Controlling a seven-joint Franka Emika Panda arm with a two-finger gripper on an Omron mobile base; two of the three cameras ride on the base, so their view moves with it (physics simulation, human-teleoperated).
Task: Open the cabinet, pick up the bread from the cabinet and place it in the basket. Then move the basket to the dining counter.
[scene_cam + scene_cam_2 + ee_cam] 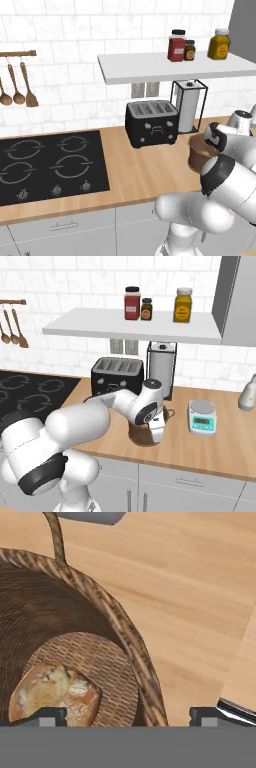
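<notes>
Left base view gave me the wood worktop [140,170] with the black hob [50,167] on its left, the black toaster [151,123] against the tiled wall and a paper towel holder [189,106] beside it. My arm crossed the lower right, and behind its forearm I could see part of the dark-brown basket [196,156] standing on the worktop.

Right base view showed me the same basket [141,437] from the other side, sitting on the worktop in front of the toaster [117,376], with the hand bent down over its mouth. A small kitchen scale [202,417] stood just to the right of it, apart from it. On the shelf [130,326] above were three jars.

Hand view looked straight down into the basket [120,624]. I saw the bread [54,693] lying on its woven bottom. The gripper [127,716] hung above it with its jaws spread wide, one tip over the bread, the other outside the rim over bare wood, holding nothing.
</notes>
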